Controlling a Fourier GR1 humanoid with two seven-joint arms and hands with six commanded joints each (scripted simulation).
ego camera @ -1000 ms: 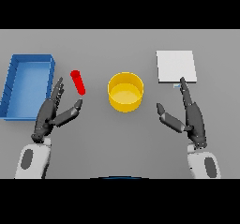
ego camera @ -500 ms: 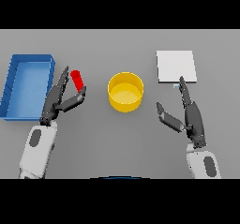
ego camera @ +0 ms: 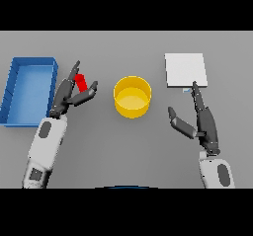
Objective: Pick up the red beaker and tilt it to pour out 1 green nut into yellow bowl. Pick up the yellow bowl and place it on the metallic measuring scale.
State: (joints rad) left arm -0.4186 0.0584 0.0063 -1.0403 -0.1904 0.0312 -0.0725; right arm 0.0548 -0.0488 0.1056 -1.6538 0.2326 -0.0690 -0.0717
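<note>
The red beaker (ego camera: 80, 82) is bracketed, not yet gripped, by the spread fingers of the left hand (ego camera: 69, 96); right of it, yellow bowl (ego camera: 132, 97), metallic scale (ego camera: 185, 69) and open right hand (ego camera: 201, 123) await, nothing poured.

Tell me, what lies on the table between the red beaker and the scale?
The yellow bowl lies between the red beaker and the scale; the head view shows it.

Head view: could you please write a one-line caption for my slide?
Left hand reaches around the red beaker, beside the yellow bowl; right hand rests open near the scale.
</note>
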